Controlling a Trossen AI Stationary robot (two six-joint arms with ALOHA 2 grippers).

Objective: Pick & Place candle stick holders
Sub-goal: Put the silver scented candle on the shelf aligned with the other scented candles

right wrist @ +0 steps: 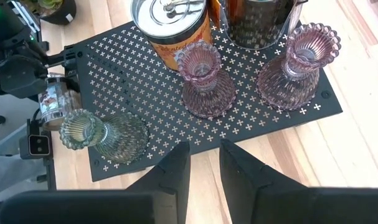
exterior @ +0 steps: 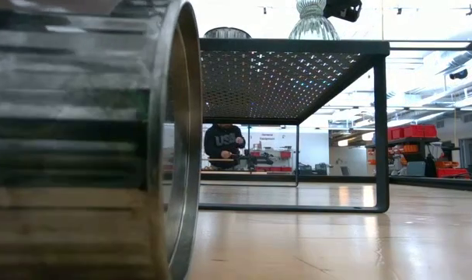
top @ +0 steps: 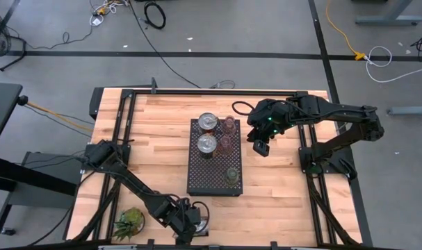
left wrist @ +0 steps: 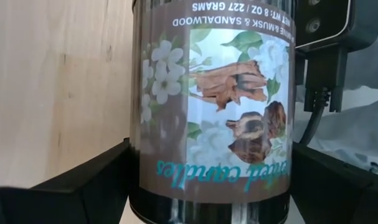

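Tin (left wrist: 210,106) sits clamped between my left gripper's (top: 195,221) fingers at the table's near edge, off the tray (top: 197,182). My right gripper (right wrist: 204,163) hovers beside the tray, fingers slightly parted, holding nothing.

Six holders in play. On the black perforated tray (top: 197,182), two silvery metal tins with lids stand upright on its left side: one at the far end (top: 208,122), one just nearer (top: 207,145). Beside them on the right stand two translucent pink ribbed glass holders, the far one (top: 229,124) and the mid one (top: 226,142), flared bases down. The olive-green glass holder (top: 231,175) stands upright alone at the tray's near right. The third metal tin (left wrist: 210,106), with a floral label, sits off the tray at the table's near edge, left of centre, clamped in the left gripper (top: 195,219).
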